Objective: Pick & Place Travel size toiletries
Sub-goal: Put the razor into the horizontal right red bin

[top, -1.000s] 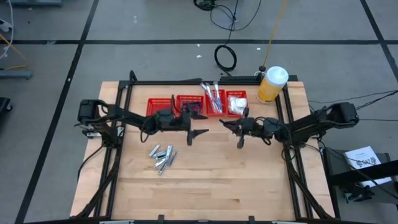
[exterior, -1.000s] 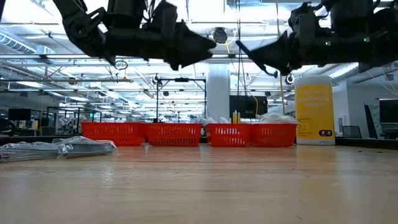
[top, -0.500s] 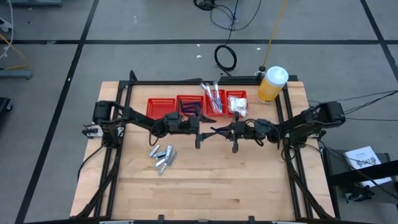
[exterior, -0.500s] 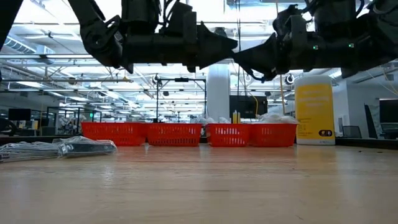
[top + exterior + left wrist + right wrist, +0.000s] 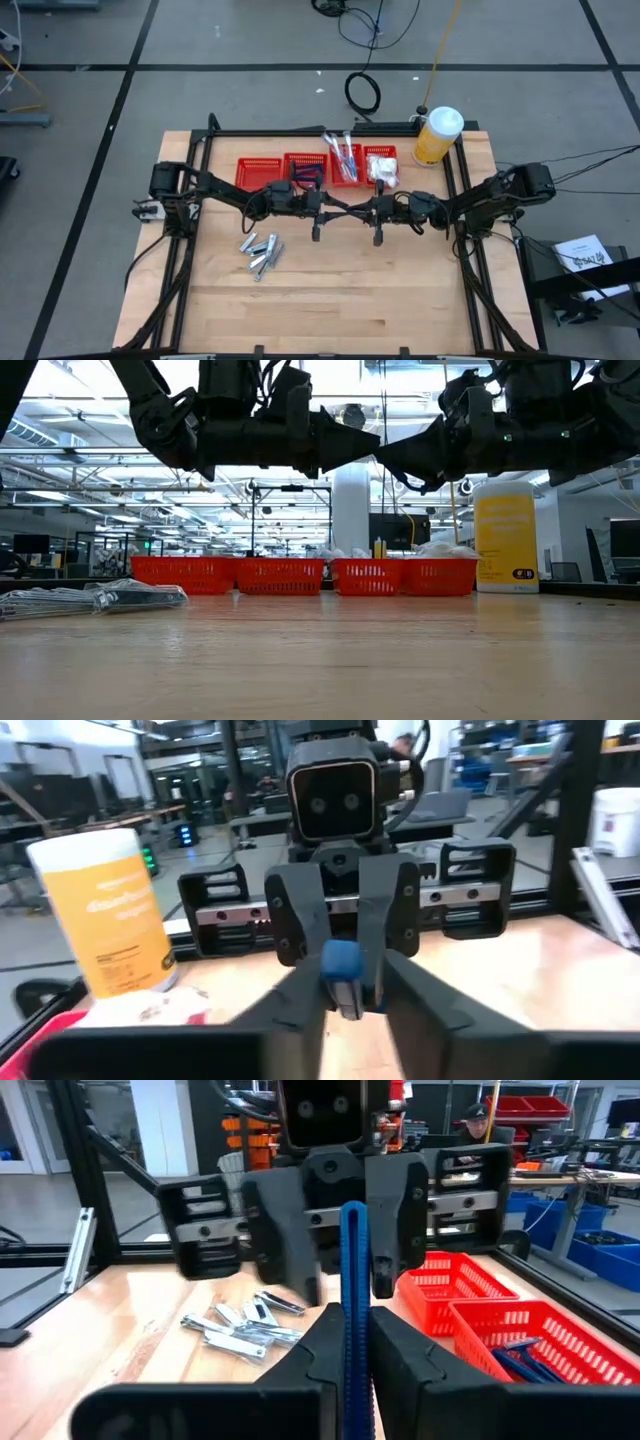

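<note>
At the high view's centre, the left pincer (image 5: 333, 207) and right pincer (image 5: 352, 209) meet above the bench (image 5: 330, 290), the right closed on one blue stick (image 5: 354, 1295), the left still closing around it. A hand-over seems underway; next, one pincer must release.

Your high view looks straight down on the whole bench (image 5: 330, 290). Your low view sits at bench-top level, facing the red baskets (image 5: 300, 575). Each wrist camera looks close past its own fingers (image 5: 345, 1342) at the opposing arm; all four share the bench centre.
</note>
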Tool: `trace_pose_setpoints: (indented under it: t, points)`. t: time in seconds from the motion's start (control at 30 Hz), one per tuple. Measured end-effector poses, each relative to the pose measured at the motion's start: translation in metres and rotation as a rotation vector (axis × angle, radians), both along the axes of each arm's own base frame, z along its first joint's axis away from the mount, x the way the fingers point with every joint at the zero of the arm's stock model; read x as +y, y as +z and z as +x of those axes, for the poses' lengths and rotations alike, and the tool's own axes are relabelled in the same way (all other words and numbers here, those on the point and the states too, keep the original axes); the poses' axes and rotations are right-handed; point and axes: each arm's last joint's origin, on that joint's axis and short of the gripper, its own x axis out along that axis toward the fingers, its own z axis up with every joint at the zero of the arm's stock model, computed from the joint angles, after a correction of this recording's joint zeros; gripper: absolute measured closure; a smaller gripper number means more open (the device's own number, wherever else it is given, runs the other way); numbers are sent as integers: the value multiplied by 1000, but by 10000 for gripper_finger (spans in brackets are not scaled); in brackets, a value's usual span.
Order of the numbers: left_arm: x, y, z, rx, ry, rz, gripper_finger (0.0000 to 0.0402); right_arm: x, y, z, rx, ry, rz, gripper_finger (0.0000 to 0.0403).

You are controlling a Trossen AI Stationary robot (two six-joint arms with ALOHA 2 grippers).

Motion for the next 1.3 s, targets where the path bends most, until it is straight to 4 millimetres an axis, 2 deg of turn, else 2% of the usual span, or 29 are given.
trace_pose_setpoints:
  t: [0.1, 0.13, 0.3, 0.5, 0.6, 0.77, 0.87, 1.0, 1.13, 1.23, 1.3]
  points:
    - [3, 0, 0, 0, -41, -8, 376, 0, 0, 0, 2, 2, -2, 383]
    - [4, 0, -1, 1, -44, -15, 385, 0, 0, 0, 2, 1, -3, 383]
    - [6, 0, -1, 0, -36, -39, 370, 0, 0, 0, 4, -4, -1, 366]
    - [9, 0, -1, 0, 47, -46, 391, -1, -4, 0, 42, -12, 22, 296]
    - [13, 2, -2, 28, 108, -62, 384, -1, -3, 0, 39, -20, 31, 249]
    - [23, 13, -14, 169, 306, 23, 391, 5, 16, -6, -56, 38, 76, 180]
    - [26, 31, -27, 236, 446, 97, 392, 9, 26, -11, -101, 42, 73, 153]
    - [40, 46, -48, 358, 564, 147, 385, 14, 33, -15, -108, 68, 47, 138]
    - [60, 56, -63, 585, 623, 137, 392, 13, 30, -15, -69, 49, 23, 140]
    - [77, 54, -70, 719, 679, 90, 392, 10, 28, -15, -47, 37, 11, 147]
    - [83, 51, -71, 737, 694, 66, 387, 8, 27, -15, -38, 26, 17, 150]
